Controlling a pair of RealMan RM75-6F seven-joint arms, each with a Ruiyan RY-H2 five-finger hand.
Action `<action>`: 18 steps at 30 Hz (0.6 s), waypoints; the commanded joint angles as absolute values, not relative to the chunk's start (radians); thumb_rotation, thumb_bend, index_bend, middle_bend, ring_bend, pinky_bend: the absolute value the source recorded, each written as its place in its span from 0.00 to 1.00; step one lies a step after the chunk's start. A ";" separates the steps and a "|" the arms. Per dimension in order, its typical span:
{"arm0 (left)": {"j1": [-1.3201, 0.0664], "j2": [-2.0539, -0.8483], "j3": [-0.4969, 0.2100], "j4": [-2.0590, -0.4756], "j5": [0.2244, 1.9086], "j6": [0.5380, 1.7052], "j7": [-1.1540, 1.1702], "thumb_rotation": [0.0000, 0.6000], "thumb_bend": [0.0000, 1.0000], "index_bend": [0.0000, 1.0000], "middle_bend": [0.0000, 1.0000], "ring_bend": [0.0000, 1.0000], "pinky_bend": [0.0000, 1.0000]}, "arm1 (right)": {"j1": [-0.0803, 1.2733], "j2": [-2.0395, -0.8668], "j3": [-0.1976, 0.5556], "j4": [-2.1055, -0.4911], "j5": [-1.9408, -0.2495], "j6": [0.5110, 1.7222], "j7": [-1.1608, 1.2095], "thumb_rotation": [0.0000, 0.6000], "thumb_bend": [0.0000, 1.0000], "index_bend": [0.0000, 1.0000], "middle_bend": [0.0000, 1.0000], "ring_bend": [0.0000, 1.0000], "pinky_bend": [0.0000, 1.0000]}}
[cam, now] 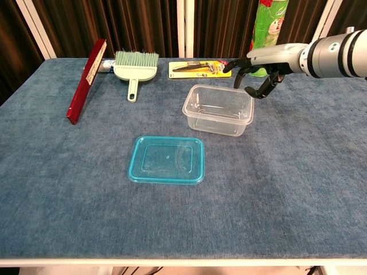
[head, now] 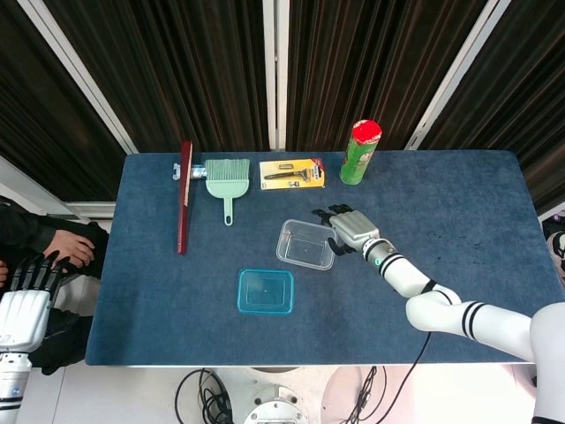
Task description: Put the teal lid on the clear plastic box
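I see one clear plastic box [cam: 218, 110], one teal lid [cam: 167, 160], my right robot hand [cam: 259, 71] spread just beside box, holding nothing, left robot hand [head: 25, 291] off worktop [cam: 298, 172], fingers apart

Bright even overhead light, soft shadows, sharp focus.

box [cam: 218, 110]: clear glossy plastic | lid [cam: 166, 159]: translucent teal plastic | table [cam: 69, 189]: matt blue cloth
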State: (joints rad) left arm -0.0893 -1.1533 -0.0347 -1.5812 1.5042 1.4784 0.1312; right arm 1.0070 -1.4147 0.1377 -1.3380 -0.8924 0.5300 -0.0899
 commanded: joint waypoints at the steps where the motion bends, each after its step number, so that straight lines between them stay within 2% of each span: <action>1: -0.108 -1.136 -0.030 -1.603 1.529 1.461 0.144 1.00 0.04 0.11 0.04 0.00 0.00 | 0.983 -1.392 0.128 -1.379 -0.890 0.589 -0.106 1.00 0.55 0.00 0.19 0.00 0.00; 7: -0.199 -1.087 -0.019 -1.701 1.629 1.366 0.202 1.00 0.04 0.11 0.04 0.00 0.00 | 0.880 -1.308 0.124 -1.519 -1.012 0.804 -0.111 1.00 0.36 0.00 0.13 0.00 0.00; 11: -0.301 -1.081 -0.023 -1.790 1.673 1.230 0.242 1.00 0.04 0.11 0.04 0.00 0.00 | 0.773 -1.225 0.098 -1.637 -1.138 0.997 -0.124 1.00 0.25 0.00 0.11 0.00 0.00; 15: -0.405 -1.115 -0.047 -1.855 1.639 1.072 0.297 1.00 0.04 0.10 0.04 0.00 0.00 | 0.675 -1.160 0.065 -1.715 -1.242 1.156 -0.143 1.00 0.20 0.00 0.11 0.00 0.00; 18: -0.486 -1.162 -0.081 -1.868 1.526 0.930 0.336 1.00 0.02 0.09 0.04 0.00 0.00 | 0.608 -1.122 0.038 -1.746 -1.303 1.240 -0.136 1.00 0.16 0.00 0.11 0.00 0.00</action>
State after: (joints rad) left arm -0.3878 -1.1145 -0.0448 -1.8258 1.6232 1.0677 0.2788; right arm 0.6879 -1.1811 0.0746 -1.6865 -1.2250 1.1504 -0.1307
